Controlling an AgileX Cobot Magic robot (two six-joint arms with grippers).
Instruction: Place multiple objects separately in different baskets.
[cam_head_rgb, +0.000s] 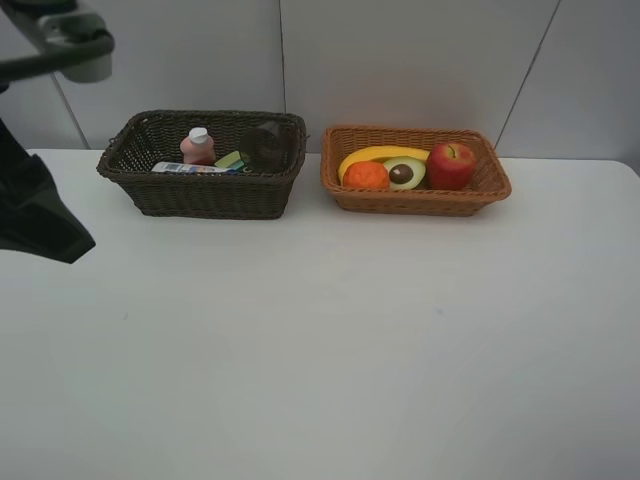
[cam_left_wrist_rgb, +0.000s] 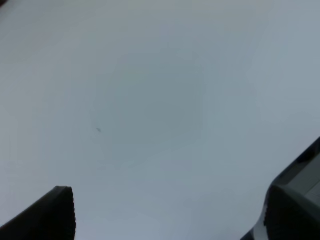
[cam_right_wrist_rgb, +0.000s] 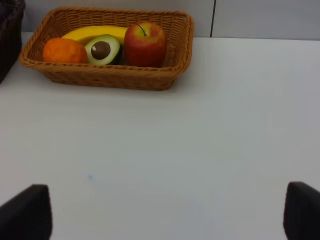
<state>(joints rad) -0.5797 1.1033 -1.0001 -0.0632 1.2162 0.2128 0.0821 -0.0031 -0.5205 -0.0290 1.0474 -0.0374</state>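
Observation:
The dark brown basket (cam_head_rgb: 205, 195) stands at the back left. It holds a small pink bottle (cam_head_rgb: 197, 146), a white shampoo bottle (cam_head_rgb: 188, 168) lying flat, a green bottle (cam_head_rgb: 232, 160) and a dark grey cup (cam_head_rgb: 265, 148). To its right, the orange-tan basket (cam_head_rgb: 415, 201) holds a banana (cam_head_rgb: 378, 153), an orange (cam_head_rgb: 366, 176), a halved avocado (cam_head_rgb: 404, 173) and a red apple (cam_head_rgb: 450, 165). My left gripper (cam_left_wrist_rgb: 172, 215) is open over bare table. My right gripper (cam_right_wrist_rgb: 165, 212) is open and empty, well in front of the tan basket (cam_right_wrist_rgb: 100, 79).
A white table (cam_head_rgb: 330, 340) carries both baskets near the back wall. A dark part of my left arm (cam_head_rgb: 35, 215) juts in at the left edge of the exterior view. The right arm is out of that view.

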